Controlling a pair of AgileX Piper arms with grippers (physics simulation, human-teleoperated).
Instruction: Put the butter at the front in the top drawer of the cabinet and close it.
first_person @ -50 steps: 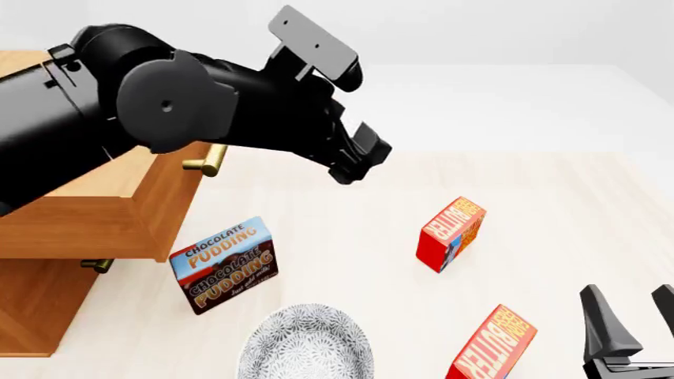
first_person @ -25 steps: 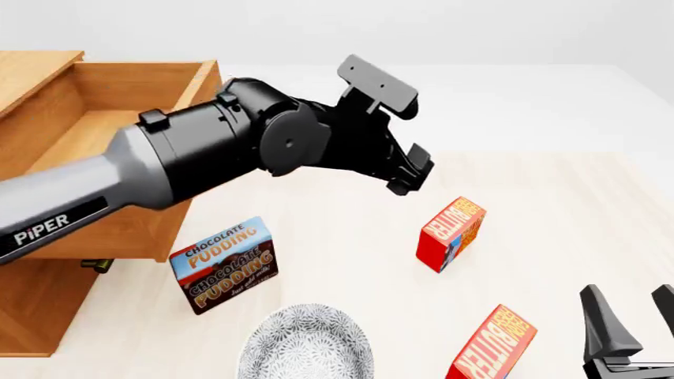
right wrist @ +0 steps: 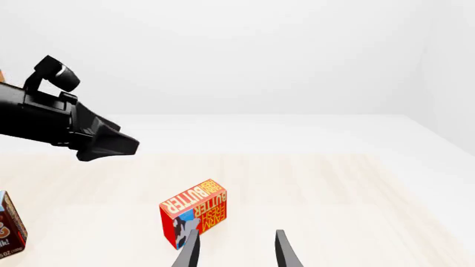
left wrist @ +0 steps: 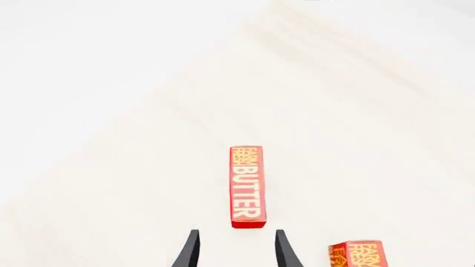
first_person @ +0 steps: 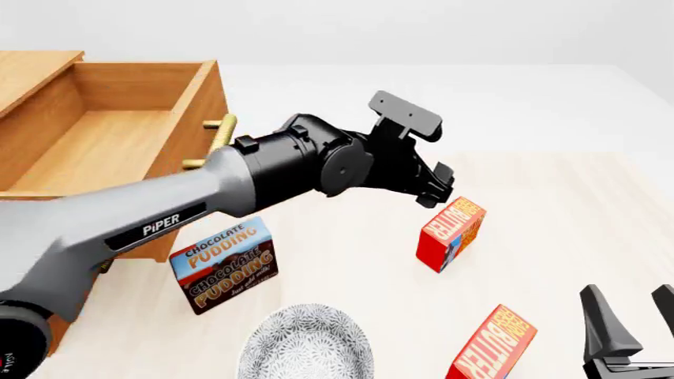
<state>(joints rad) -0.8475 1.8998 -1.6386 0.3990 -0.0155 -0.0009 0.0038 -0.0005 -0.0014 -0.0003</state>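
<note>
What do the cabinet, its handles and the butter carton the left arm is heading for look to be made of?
The cabinet: warm-brown wood, matte, faint grain on the open top drawer walls. Its bar handle: brass-coloured metal with a slight sheen, by its look. The butter: printed cardboard carton, red with an orange-yellow lettered face and sharp folded edges. These are simulator renders, so materials are only apparent.

A simulated tabletop workspace — not a real room. The pale wood table (first_person: 589, 205) sits against blank, flat white surroundings with no windows or wall furniture. The props give it a kitchen or pantry flavour: a wooden cabinet (first_person: 43, 292) with its top drawer (first_person: 106, 142) pulled open, two butter cartons (first_person: 451, 234) (first_person: 491, 346), a chocolate pudding box (first_person: 224, 265) and a patterned plate (first_person: 305, 343). A black-and-grey robot arm (first_person: 179, 217) marked "PIPER" reaches across it all — a robot test bench.
</note>
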